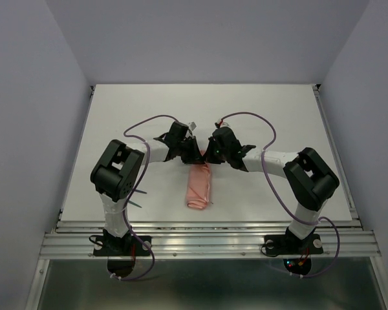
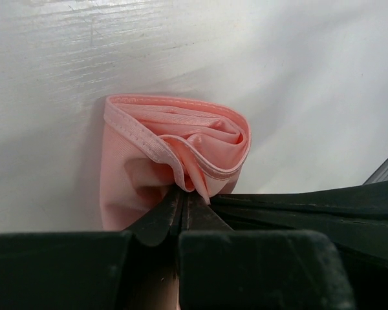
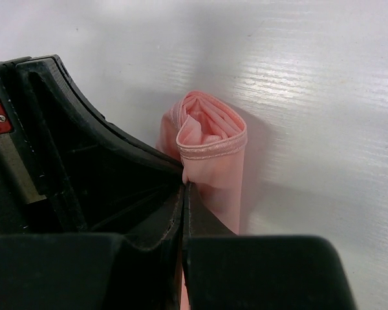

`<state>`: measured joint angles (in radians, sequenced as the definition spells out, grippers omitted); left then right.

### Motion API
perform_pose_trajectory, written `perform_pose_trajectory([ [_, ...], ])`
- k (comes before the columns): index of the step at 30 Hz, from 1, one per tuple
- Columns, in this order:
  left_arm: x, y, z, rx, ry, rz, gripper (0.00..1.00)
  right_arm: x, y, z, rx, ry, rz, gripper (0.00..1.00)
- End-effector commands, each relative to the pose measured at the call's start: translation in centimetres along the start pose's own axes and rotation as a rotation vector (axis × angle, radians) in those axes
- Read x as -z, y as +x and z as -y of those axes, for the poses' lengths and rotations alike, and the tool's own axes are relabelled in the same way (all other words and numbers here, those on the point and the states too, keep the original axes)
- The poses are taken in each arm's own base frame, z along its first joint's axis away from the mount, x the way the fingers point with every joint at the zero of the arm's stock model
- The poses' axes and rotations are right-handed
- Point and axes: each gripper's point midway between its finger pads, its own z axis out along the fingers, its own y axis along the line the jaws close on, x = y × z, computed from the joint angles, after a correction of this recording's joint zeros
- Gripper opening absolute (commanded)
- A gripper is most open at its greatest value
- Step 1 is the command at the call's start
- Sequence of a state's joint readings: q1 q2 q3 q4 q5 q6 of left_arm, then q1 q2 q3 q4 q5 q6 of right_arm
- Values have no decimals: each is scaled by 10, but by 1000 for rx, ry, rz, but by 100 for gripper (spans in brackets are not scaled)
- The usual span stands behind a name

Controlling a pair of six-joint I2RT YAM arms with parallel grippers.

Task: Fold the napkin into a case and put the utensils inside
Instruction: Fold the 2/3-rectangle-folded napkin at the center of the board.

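1. Salmon-pink napkin point(image 1: 198, 187), folded into a narrow layered strip, flat on the white table point(image 1: 265, 123), midway between the two arms.
2. Long axis running from the near edge toward the far wall, leaning slightly; rounded near end free, far end pointing up into the meeting grippers.
3. Far tip covered from above by the black gripper bodies. Seen from the wrists only as a bunched end with curled hems, the rest of the strip cut off.
4. Thin dark sliver point(image 1: 137, 202) beside the left arm, too small to name.
5. Left gripper point(image 1: 193, 155) clenched, fingers point(image 2: 158, 223) all but touching, pinching the cloth's hemmed edge.
6. Right gripper point(image 1: 205, 156) clamped fully together on the same end from the opposite side, with cloth nipped at the tips.
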<state>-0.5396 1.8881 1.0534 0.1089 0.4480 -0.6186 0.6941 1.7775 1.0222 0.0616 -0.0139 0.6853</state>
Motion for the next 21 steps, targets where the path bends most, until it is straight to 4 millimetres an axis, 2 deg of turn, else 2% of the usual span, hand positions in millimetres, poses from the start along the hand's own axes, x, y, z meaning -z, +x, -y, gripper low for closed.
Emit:
perform_pose_trajectory([
  [1,8,-12,17,-30,36,71,0,5,-10,-12,11,-26,35,1],
  [6,34,-18,22,-84,9,99,0,7,-15,-4,30,17,61,1],
  [8,40,-16,18,-89,-11,90,0,6,-15,-3,37,18,57,1],
  [13,55,-28,7,-101,-53,112,0,4,-21,2,42,30,57,1],
  [21,50,-40,-7,-67,-96,132,0,3,-23,-1,62,26,47,1],
])
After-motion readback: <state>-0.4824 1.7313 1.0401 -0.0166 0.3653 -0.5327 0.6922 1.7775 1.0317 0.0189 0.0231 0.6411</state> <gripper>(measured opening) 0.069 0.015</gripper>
